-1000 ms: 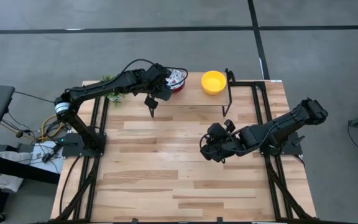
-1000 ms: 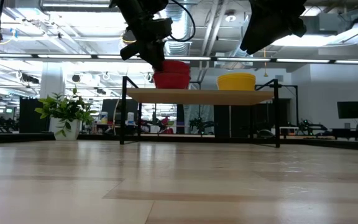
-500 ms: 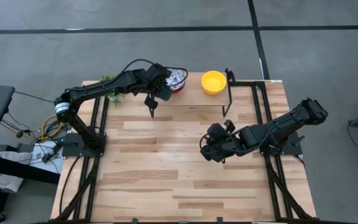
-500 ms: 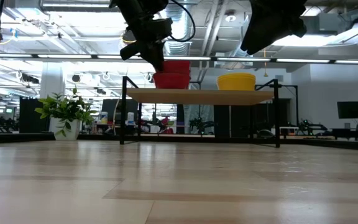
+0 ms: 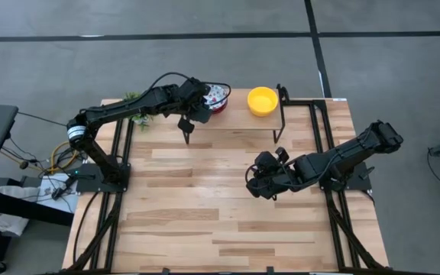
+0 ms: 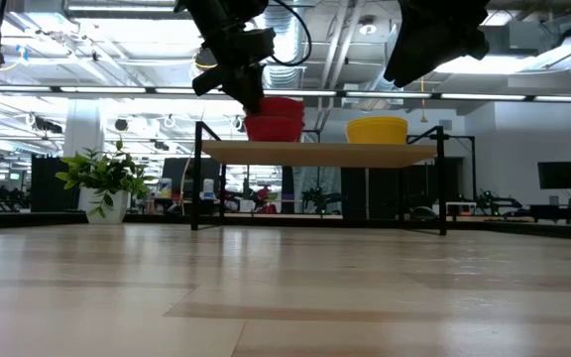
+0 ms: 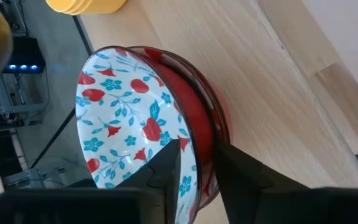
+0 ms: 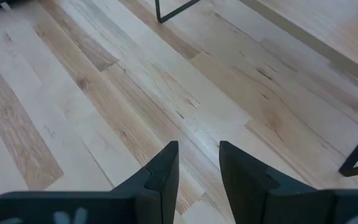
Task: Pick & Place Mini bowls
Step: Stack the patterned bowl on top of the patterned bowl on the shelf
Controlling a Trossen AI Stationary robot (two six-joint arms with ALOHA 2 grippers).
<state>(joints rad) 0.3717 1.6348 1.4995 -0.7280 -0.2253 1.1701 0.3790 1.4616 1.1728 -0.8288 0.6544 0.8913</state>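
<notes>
A stack of white floral mini bowls with red outsides stands on a raised wooden shelf at the table's far edge; it also shows in the low view. Yellow mini bowls sit stacked to its right on the same shelf. My left gripper is at the floral stack, part open around the top bowl's rim. My right gripper hovers above the table's middle right, slightly open and holding nothing. My left gripper is letting go of the top floral bowl's rim, on the side toward the arm. One finger is inside the bowl and the other is outside against the red wall. The bowl sits nested in the stack on the shelf.
The shelf rests on thin black legs, with open room beneath it. A small green potted plant stands at the far left corner. Bare wooden tabletop spreads between the arms.
</notes>
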